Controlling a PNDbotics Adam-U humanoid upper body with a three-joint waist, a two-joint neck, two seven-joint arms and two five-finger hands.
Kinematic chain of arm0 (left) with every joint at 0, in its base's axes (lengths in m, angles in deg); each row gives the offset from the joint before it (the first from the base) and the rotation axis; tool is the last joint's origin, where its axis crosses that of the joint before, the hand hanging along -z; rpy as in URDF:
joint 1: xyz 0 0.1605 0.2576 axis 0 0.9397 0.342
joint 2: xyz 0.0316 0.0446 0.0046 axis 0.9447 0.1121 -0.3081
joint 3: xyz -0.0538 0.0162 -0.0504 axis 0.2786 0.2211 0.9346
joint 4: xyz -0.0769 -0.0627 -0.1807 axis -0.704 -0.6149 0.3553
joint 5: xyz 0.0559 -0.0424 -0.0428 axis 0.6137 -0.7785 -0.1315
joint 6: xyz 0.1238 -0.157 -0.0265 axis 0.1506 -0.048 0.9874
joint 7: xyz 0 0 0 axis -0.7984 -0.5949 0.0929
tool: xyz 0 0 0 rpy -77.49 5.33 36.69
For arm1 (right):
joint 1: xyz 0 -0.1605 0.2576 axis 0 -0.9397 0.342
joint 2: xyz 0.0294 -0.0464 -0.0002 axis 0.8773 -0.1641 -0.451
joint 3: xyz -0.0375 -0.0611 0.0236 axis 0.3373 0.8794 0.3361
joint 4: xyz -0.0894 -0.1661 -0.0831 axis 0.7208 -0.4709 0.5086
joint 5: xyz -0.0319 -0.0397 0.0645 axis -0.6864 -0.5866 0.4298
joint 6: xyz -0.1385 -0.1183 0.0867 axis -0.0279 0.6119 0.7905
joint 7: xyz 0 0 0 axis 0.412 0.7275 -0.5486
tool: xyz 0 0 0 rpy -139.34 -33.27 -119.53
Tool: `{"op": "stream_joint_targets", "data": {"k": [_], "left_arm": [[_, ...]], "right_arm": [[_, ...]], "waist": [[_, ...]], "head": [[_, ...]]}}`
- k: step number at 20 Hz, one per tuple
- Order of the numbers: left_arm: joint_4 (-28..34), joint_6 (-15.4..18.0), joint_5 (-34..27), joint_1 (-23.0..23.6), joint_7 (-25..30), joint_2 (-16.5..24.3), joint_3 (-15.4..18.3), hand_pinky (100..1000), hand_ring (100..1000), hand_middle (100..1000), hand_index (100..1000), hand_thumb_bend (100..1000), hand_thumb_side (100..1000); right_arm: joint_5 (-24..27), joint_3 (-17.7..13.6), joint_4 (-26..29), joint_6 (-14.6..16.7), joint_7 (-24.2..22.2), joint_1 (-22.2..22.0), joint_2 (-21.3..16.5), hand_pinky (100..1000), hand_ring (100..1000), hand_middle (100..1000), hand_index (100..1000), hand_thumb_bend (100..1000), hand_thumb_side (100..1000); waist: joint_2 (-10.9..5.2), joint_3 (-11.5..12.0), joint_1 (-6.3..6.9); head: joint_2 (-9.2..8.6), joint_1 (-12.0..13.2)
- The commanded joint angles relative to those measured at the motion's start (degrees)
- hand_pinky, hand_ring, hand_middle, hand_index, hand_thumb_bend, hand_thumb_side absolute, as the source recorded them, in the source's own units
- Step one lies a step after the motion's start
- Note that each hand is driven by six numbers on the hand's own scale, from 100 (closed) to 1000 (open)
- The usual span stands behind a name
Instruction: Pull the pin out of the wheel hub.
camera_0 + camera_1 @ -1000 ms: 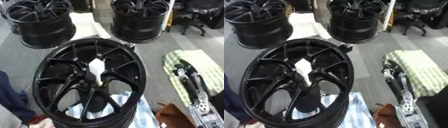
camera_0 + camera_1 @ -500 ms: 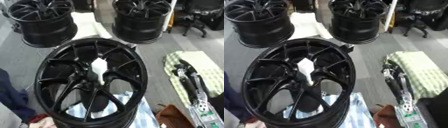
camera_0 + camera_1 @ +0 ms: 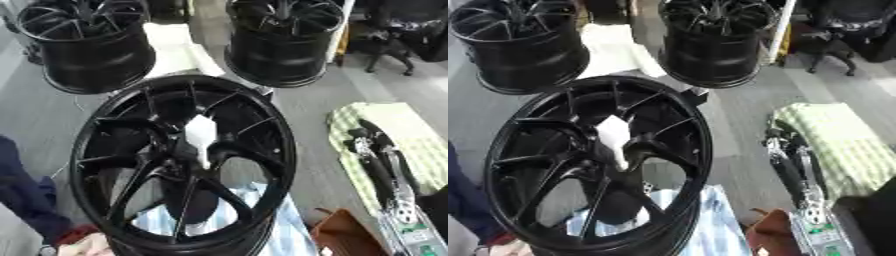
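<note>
A large black spoked wheel (image 3: pixel 105 150) stands tilted in the middle, its face toward me. At its hub (image 3: pixel 179 152) a white piece (image 3: pixel 200 134) sticks up between the spokes; it looks like the pin. My right hand (image 3: pixel 371 145) lies at the right over a green checked cloth (image 3: pixel 411 130), fingers stretched away from me. It is well apart from the wheel and holds nothing. My left hand shows in no view. At the lower left a person's dark blue sleeve (image 3: pixel 22 197) and hand (image 3: pixel 87 245) are at the wheel's rim.
Two more black wheels stand on the floor behind, one at the far left (image 3: pixel 87 45) and one at the far middle (image 3: pixel 280 40), with a white sheet (image 3: pixel 179 50) between them. A blue striped cloth (image 3: pixel 289 230) lies under the wheel. A brown thing (image 3: pixel 341 235) sits at the lower right.
The view has shifted slightly. The wheel, the white piece and my right hand keep their places.
</note>
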Motion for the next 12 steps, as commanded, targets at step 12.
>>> {"op": "stream_joint_targets", "data": {"k": [12], "left_arm": [[0.47, 0.4, 0.72, 0.08, 0.71, -0.06, -0.77, 650, 1000, 609, 864, 100, 909]], "right_arm": [[0.25, 0.34, 0.93, 0.1, -0.73, 0.56, -0.67, 758, 694, 715, 894, 113, 665]], "waist": [[-0.15, 0.23, -0.02]], "head": [[-0.15, 0.54]]}}
